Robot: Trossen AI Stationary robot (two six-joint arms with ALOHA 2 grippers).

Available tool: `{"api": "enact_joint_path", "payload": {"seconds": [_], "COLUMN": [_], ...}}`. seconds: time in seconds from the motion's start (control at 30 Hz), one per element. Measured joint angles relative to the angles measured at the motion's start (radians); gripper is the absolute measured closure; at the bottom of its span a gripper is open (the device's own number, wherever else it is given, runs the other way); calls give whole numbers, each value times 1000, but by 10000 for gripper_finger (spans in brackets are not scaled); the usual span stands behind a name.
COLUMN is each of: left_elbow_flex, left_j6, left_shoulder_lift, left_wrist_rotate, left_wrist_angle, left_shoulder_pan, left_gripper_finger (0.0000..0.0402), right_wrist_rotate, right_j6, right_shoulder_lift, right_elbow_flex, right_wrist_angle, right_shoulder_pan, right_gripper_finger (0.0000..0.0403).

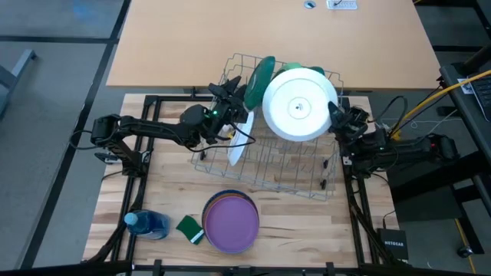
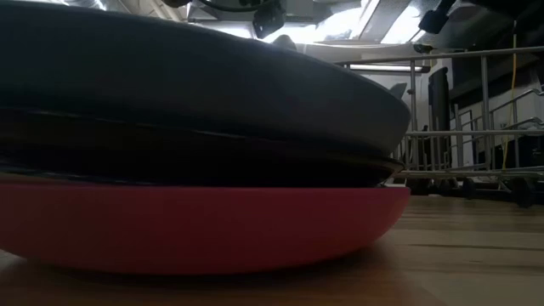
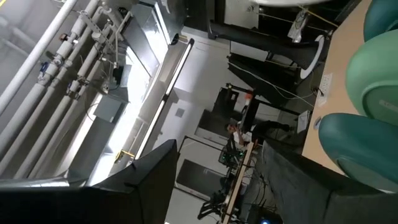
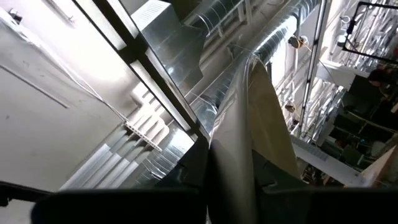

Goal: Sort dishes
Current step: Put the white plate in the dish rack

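White plate gripped edge-on in right gripper jaws above wire rack, left gripper jaws open near dark green plate, purple plate stack on counter.

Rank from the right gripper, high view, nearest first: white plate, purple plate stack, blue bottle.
1. Large round white plate, held in the right gripper over the wire rack.
2. Purple plate stack, front centre of the table.
3. Blue bottle, front left.
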Motion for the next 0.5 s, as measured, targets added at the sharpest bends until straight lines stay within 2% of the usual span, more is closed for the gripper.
{"api": "enact_joint_path", "payload": {"seconds": [0.23, 0.5], "left_elbow_flex": [0, 0], "left_j6": [0, -3], "left_shoulder_lift": [0, 0], "left_wrist_rotate": [0, 0], "left_wrist_angle": [0, 0], "left_shoulder_pan": [0, 1], "left_gripper_finger": [176, 176], "right_wrist_rotate": [0, 14], "right_j6": [-89, -273], "right_shoulder_lift": [-133, -313], "right_elbow_flex": [0, 0], "right_wrist_angle": [-86, -154], "right_shoulder_pan": [0, 0], "right_gripper_finger": [360, 360]}}
